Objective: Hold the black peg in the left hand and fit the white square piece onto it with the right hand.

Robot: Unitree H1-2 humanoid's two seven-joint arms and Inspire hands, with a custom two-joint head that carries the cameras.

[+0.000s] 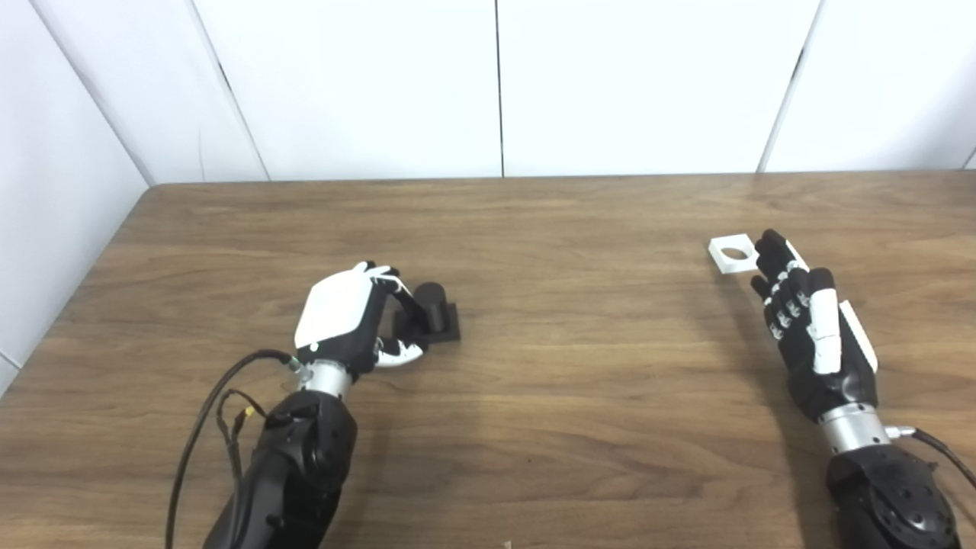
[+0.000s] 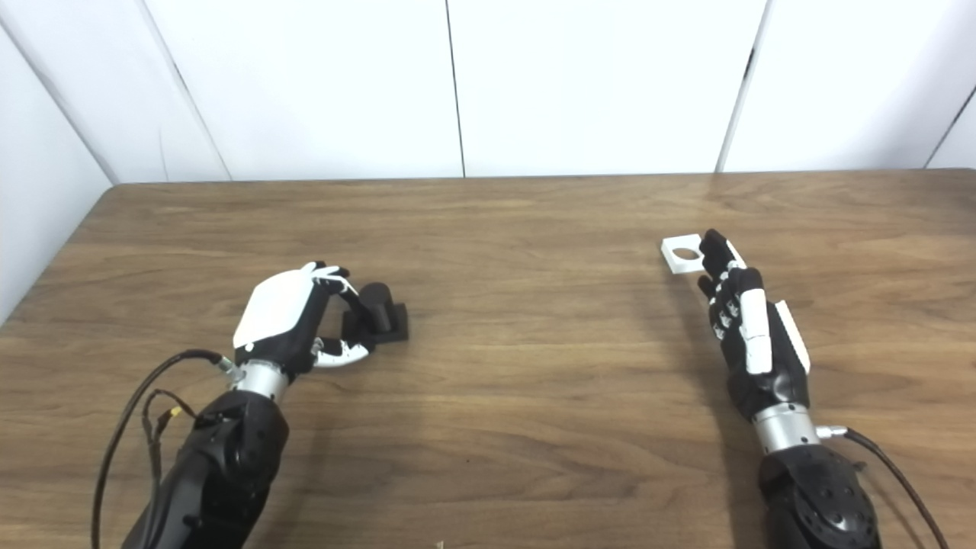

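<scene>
Left of centre in the frame, the black plastic peg on its square black base [image 1: 433, 314] is sitting on the brown wood-grain desk [image 1: 579, 366]. The left hand [image 1: 347, 320] is curling around it from the left, fingers reaching the upright post and thumb low beside the base; whether it is gripping firmly or only touching, I cannot tell.

At the right of the frame, the flat white square plastic piece with a round hole [image 1: 733, 253] is lying on the desk. The right hand [image 1: 808, 328] is resting with fingers extended and close together, holding nothing, its fingertips [image 2: 713, 245] touching or just beside the piece's near edge.

Both parts look rigid, light and smooth, so likely slippery. The white piece is thin and lying flat, so pinching it across two opposite outer edges, clear of the hole, seems best. The peg should be held by its base, leaving the post free.
</scene>
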